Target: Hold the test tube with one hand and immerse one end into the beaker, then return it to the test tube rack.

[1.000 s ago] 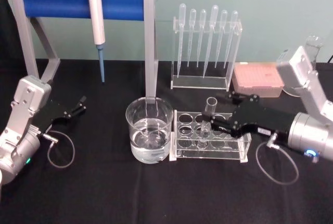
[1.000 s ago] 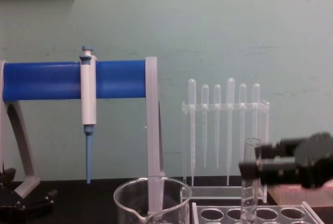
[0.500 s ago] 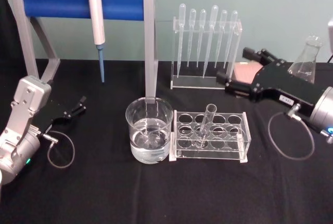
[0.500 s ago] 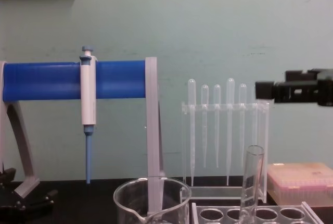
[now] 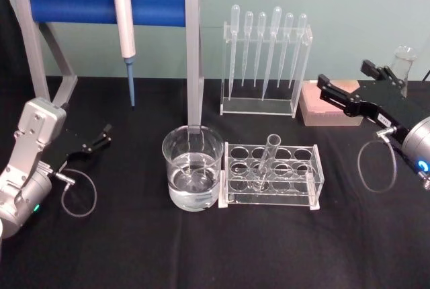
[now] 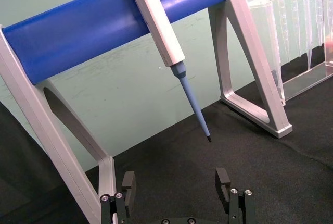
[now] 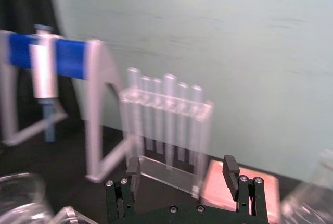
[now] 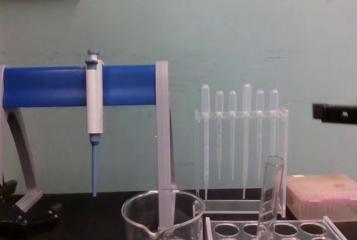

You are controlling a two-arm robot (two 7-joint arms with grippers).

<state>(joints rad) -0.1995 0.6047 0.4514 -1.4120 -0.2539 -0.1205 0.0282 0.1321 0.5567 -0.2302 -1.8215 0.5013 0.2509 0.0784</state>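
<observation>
Head view has the test tube [image 5: 265, 162] leaning in the rack [image 5: 272, 175] beside the beaker [image 5: 193, 175] mid-table, the right hand [image 5: 344, 90] empty, fingers apart, near the right edge; retreat clear of the flask [image 5: 403, 61] behind it.

- No text, brand, number or sign can be read anywhere in these views.
- The black two-fingered right gripper [image 5: 344, 85] carries a small white label [image 5: 384, 120] on its body, seen in the head view; whatever is printed on it is too small to make out.
- The white-and-blue pipettor [image 5: 123, 21] hanging on the blue bar shows no legible marking.
- The wide clear glass beaker [image 5: 193, 176] and the long clear glass test tube [image 5: 265, 161] show no readable graduations.
</observation>
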